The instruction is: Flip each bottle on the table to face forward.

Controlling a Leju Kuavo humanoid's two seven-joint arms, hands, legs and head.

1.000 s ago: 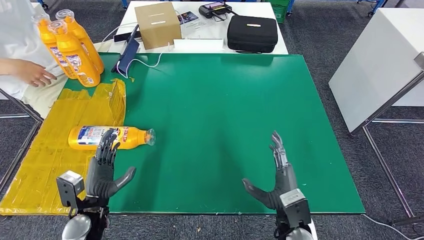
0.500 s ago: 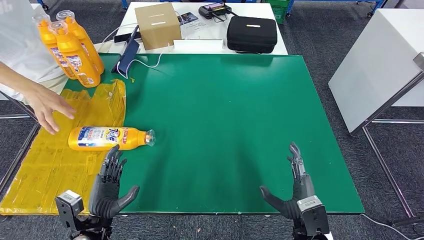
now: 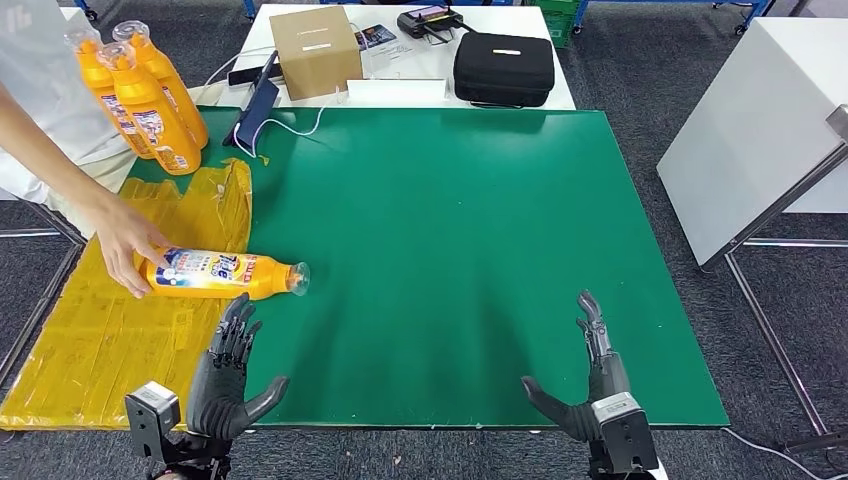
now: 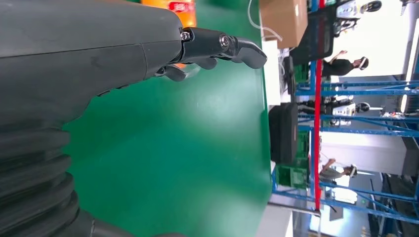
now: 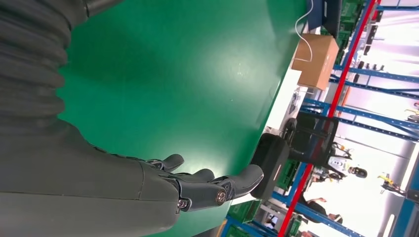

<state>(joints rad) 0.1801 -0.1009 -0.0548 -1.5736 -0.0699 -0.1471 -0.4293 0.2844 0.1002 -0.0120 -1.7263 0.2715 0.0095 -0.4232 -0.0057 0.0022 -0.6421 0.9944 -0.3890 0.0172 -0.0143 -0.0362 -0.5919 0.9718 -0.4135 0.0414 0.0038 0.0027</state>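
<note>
At the near edge of the flat green table mat [image 3: 480,230], the robot's left hand [image 3: 228,380] hovered at about seven o'clock, fingers spread and holding nothing, fingertips pointing toward twelve; the right hand [image 3: 590,375] hovered at about five o'clock, likewise spread and empty, thumb angled inward; the two were well apart. Just beyond the left hand, at nine o'clock, the orange plastic bottle with a clear cap and blue-and-white label [image 3: 222,274] lay on its side, cap pointing toward three o'clock, its base over the crinkled yellow plastic sheet [image 3: 110,320] and its neck over the mat; a person's hand [image 3: 128,246] gripped the bottle's base end. Farther off, at eleven o'clock, a cluster of upright orange bottles [image 3: 140,92] stood by the mat's corner; beyond the mat at twelve o'clock sat a brown cardboard box [image 3: 314,48] and a black zippered case [image 3: 505,66] on a white table [image 3: 400,90].
</note>
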